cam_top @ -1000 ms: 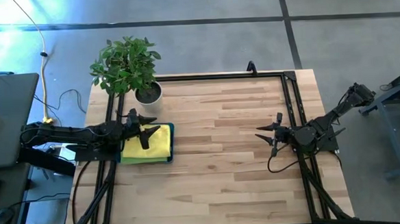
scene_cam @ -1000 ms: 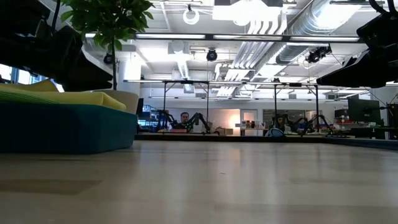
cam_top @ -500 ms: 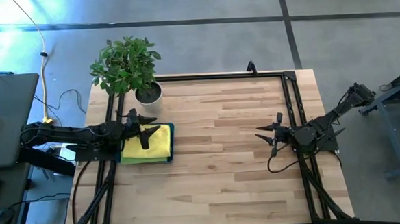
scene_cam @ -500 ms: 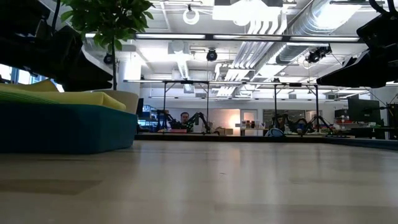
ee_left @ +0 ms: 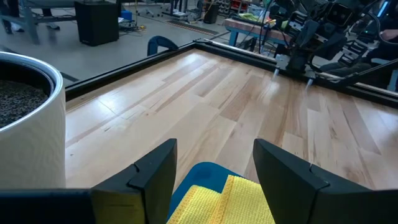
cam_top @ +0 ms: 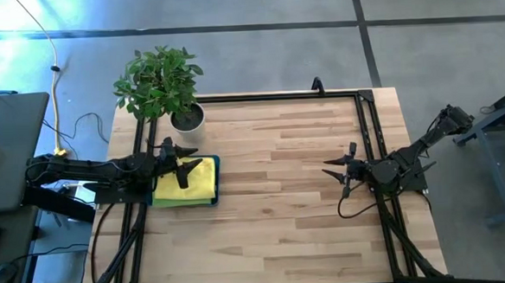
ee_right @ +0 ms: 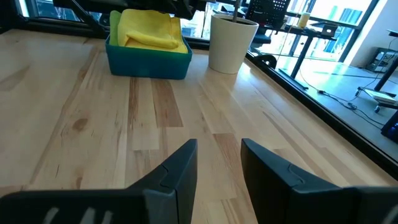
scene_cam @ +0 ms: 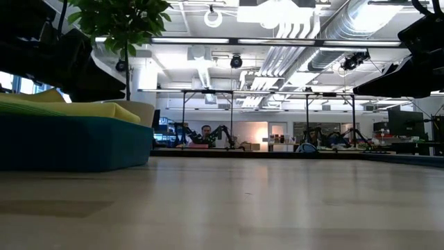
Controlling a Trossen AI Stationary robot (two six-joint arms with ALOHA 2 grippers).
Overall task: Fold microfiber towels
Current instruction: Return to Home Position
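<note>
1. Since no loose towel shows on the table (cam_top: pixel 292 226), the folding looks finished. The step in hand is, I judge, a pause, with both arms standing still.
2. The yellow towel (cam_top: pixel 199 184) lies folded on top of the stack in the tray (ee_right: pixel 148 63). The tray sits at the table's left side, just beside the white pot (cam_top: pixel 187 119). A green towel (ee_right: pixel 114 20) shows its edge beneath the yellow one, and whatever lies lower is hidden.
3. The left gripper (cam_top: pixel 188 167) hovers over the tray, above the yellow towel, with its fingers about half open and holding nothing.
4. The right gripper (cam_top: pixel 336 177) hangs above bare wood at the table's right side, well apart from the tray, and its fingers are likewise parted and empty.
5. The next move, as I judge it, is for the left arm to stay still where it is, so that no finger snags the top towel or nudges the tray. The right arm needs only to stay still too
</note>
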